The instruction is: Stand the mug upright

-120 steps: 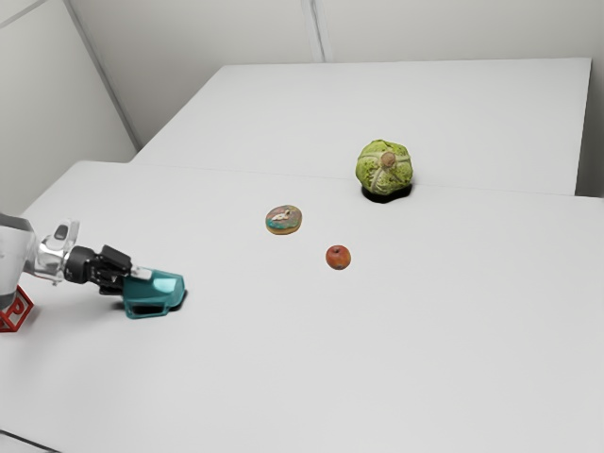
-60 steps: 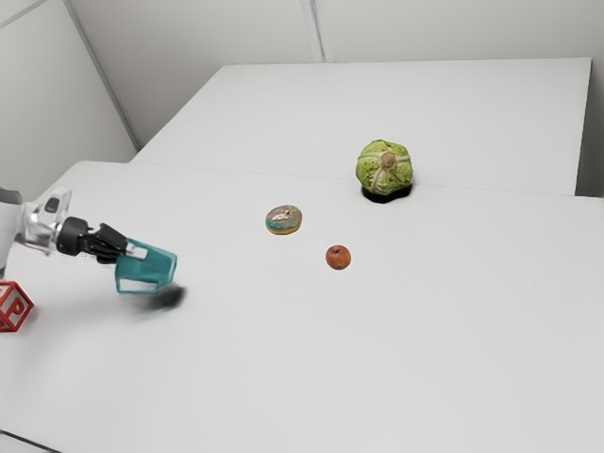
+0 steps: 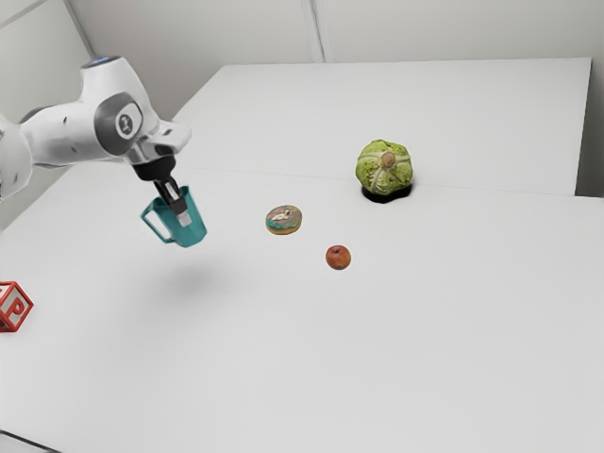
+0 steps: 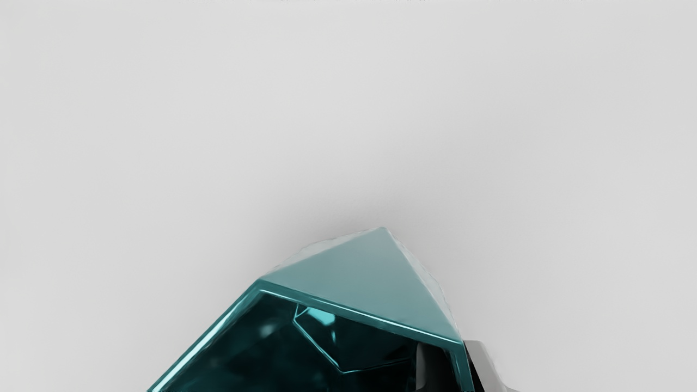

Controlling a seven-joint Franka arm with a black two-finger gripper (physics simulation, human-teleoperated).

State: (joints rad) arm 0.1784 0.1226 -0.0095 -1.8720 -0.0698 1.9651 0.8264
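In the left part of the exterior view, the gripper (image 3: 183, 216) held the teal mug (image 3: 195, 229) pinched by its wall, one finger inside and one outside, above the tabletop (image 3: 330, 359). The mouth faced mostly up with some lean, so the step in hand looked like righting it in the air. The next move called for taking out that lean, lowering the base flat, then letting go.
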